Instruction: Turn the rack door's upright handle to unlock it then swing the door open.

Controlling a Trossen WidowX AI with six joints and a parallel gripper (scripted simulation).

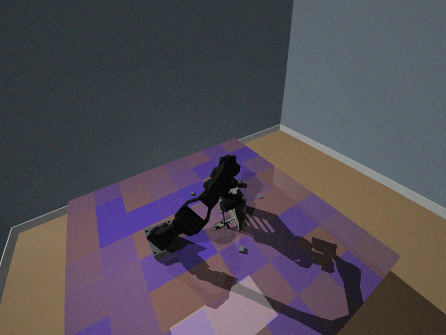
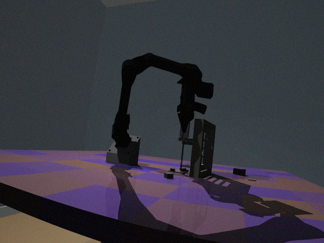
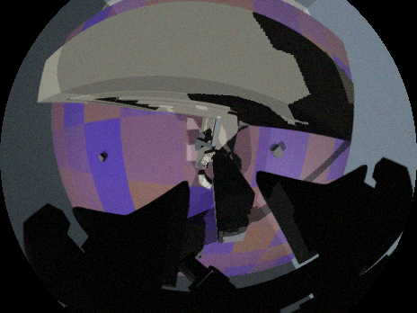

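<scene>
The grey rack frame [image 1: 242, 216] [image 2: 198, 141] [image 3: 180, 54] stands upright. The thin door [image 2: 182, 156] stands out from it on the arm-base side in the exterior view; its exact angle cannot be told. The dark upright handle [image 2: 187, 128] [image 3: 234, 193] is at the door's upper part, and its exact turn is unclear. My gripper [image 2: 184, 130] [image 3: 223, 182] points straight down and is open. Its fingers stand apart on either side of the handle in the wrist view, with gaps showing. The top view hides the fingertips behind the arm.
A small grey block [image 1: 241, 249] [image 2: 168, 175] lies near the rack on one side, and another small block [image 1: 193, 194] on the other. A dark block [image 2: 239, 171] and a flat piece [image 1: 260, 196] [image 2: 252, 179] lie beyond the rack. The frame's wall is close to my gripper.
</scene>
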